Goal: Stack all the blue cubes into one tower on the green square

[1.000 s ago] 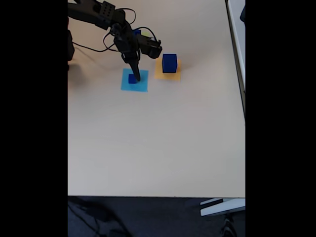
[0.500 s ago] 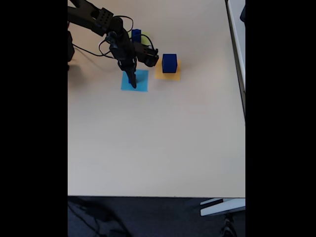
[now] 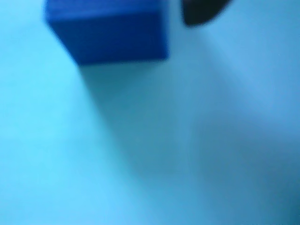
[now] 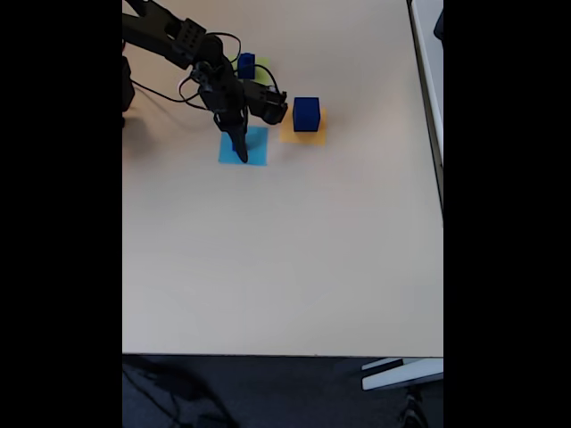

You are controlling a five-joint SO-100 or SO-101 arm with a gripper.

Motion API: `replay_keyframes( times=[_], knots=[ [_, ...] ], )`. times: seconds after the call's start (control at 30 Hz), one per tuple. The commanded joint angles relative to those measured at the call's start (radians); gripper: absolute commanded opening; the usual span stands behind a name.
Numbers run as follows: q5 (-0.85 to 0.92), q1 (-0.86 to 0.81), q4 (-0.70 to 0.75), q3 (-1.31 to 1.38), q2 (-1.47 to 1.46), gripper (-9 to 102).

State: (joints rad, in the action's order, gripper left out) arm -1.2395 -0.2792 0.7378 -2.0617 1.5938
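Seen in the fixed view: gripper (image 4: 240, 153) pointing down over the light-blue square (image 4: 254, 152), black fingers covering the patch's left part, so the cube beneath them mostly hidden there. Spread or pressed together, cannot tell: the fingers merge into one dark spike here. Farther back and slightly right of the gripper, a small dark-blue cube (image 4: 246, 64) on the lime green square (image 4: 261, 69), partly masked by the arm and its cables. To the right of the gripper, close beside it, the largest blue cube (image 4: 306, 114) sitting on the orange-yellow square (image 4: 303, 133). All three patches lying in the far half of the pale table (image 4: 285, 259). Shown in the wrist view but only barely from the fixed camera: a dark-blue cube (image 3: 110, 30) resting on the light-blue surface at the upper left of the frame, blurred, with one dark fingertip (image 3: 201, 13) just to its right, a gap between the two, shadow trailing down and right from the cube.
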Motion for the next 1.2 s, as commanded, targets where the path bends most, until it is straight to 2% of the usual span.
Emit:
replay_keyframes(
  times=[0.0, 0.5, 1.0, 1.17],
  knots=[
    [-0.002, 0.012, -0.025, -0.002, 0.006, 37],
    [-0.005, 0.028, -0.044, -0.035, -0.003, 34],
    [-0.003, 0.018, -0.044, -0.043, -0.005, 20],
    [0.003, 0.005, -0.044, -0.044, -0.009, 12]
  ],
)
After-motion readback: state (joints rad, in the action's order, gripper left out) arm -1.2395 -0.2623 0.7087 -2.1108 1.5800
